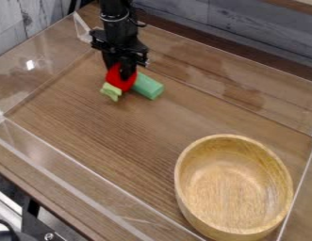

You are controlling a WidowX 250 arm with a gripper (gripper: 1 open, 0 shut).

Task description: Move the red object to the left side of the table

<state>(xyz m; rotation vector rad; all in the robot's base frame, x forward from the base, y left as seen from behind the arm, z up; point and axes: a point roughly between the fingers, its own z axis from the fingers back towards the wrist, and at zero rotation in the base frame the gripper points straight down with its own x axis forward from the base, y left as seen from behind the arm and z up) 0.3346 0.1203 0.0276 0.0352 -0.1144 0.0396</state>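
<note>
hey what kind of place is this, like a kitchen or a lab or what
Probably a robot lab test bench, not a kitchen: a wood-grain table fenced by clear acrylic walls, a robot gripper over toy pieces, and a lone wooden bowl.

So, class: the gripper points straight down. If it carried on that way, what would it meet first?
The gripper is shut on the red object, so that toy would press into the table first; any remaining gap is hard to judge.

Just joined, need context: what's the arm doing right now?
The single arm's gripper points straight down and is shut on the red object, low over the table in its far-left part. A green block lies right beside it. The wooden bowl sits untouched at the near right.
</note>
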